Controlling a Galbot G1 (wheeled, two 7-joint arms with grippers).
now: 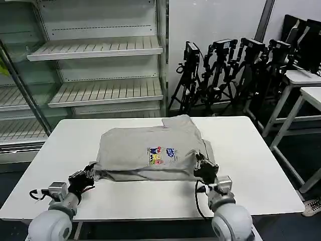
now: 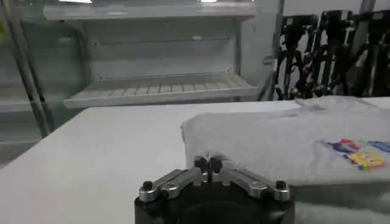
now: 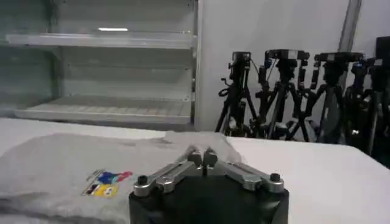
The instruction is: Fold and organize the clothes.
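T-shirt (image 1: 150, 150), light grey, lies folded into a rough rectangle in the middle of the head view, on a white table (image 1: 251, 150). Its small print in blue, pink and yellow (image 1: 159, 154) faces up, a little right of the garment's centre. A doubled layer runs along the near edge, and a flap of cloth rises at the upper right corner of the fold.

At the lower left of the frame, the left gripper (image 1: 90, 173) sits at the near left corner of the shirt with its fingers pressed together on the cloth edge; the left wrist view shows the fingertips (image 2: 201, 164) meeting right at the grey fabric (image 2: 274, 146). At the lower right of centre, the right gripper (image 1: 203, 168) sits at the near right corner, its fingers likewise closed, with cloth bunched at the tips (image 3: 195, 157).

Behind the table, the upper left of the frame holds a white shelving unit (image 1: 100, 50) with slatted shelves. A row of black tripods (image 1: 225, 70) stands at the upper right, beside another white table (image 1: 301, 80).
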